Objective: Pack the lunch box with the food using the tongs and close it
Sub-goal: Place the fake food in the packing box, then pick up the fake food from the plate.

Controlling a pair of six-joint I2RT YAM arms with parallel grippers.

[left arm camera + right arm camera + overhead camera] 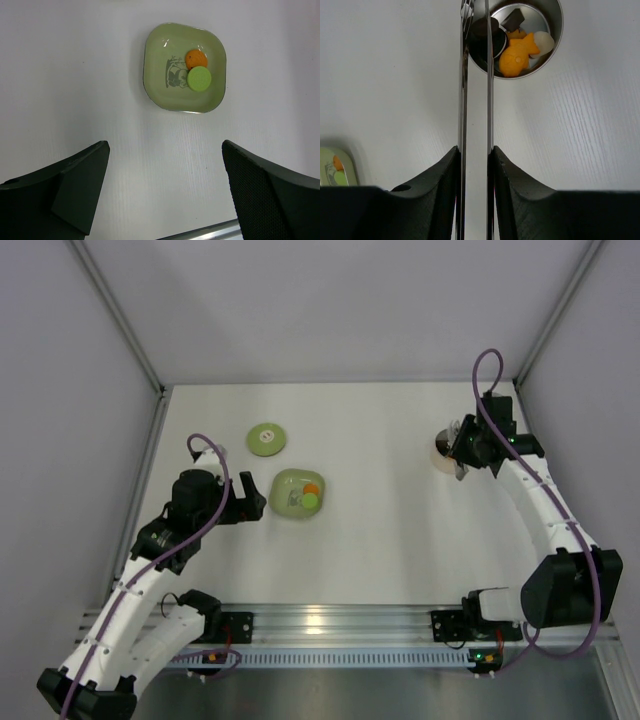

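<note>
My right gripper (pixel 475 150) is shut on the tongs (pixel 464 100), whose two slim arms run up to the metal tin (pixel 556 30). A dark brown round piece (pixel 484 27) sits between the tong tips, just inside the tin's left rim. In the tin lie an orange fish-shaped piece (pixel 517 52), a white piece (pixel 543 42) and a dark square one (pixel 512 20). In the top view the right gripper (pixel 462 455) hangs over the tin at the far right. My left gripper (pixel 165 147) is open and holds nothing, near the lunch box, which holds orange (pixel 196 58) and green (pixel 199 79) pieces.
The flat round green lid (pixel 267 438) lies behind the lunch box, left of centre. The left gripper (pixel 250 502) sits just left of the lunch box. White walls close in the table on three sides, and a metal rail (pixel 330 625) runs along the near edge.
</note>
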